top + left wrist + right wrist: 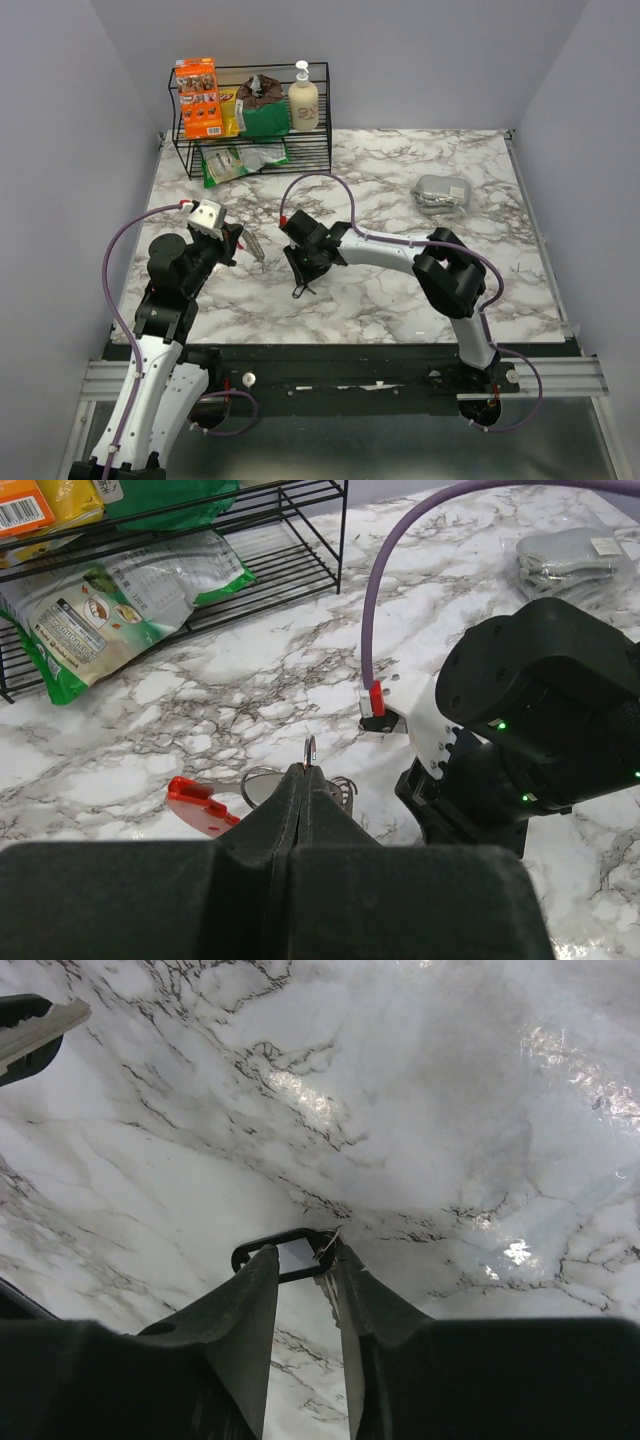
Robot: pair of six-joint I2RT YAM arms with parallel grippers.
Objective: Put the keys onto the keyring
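One small black key (243,1253) is being gripped between our right fingers (245,1310), which are closing on it above the middle of the surface (400,290). Just to its left, our left fingers (280,815) are clamping shut on the thin wire loop (310,750) of the keyring (200,802), which is hanging above the surface. We are judging this as the picking-up step. The next move is calling for the key's hole to meet the loop's end.
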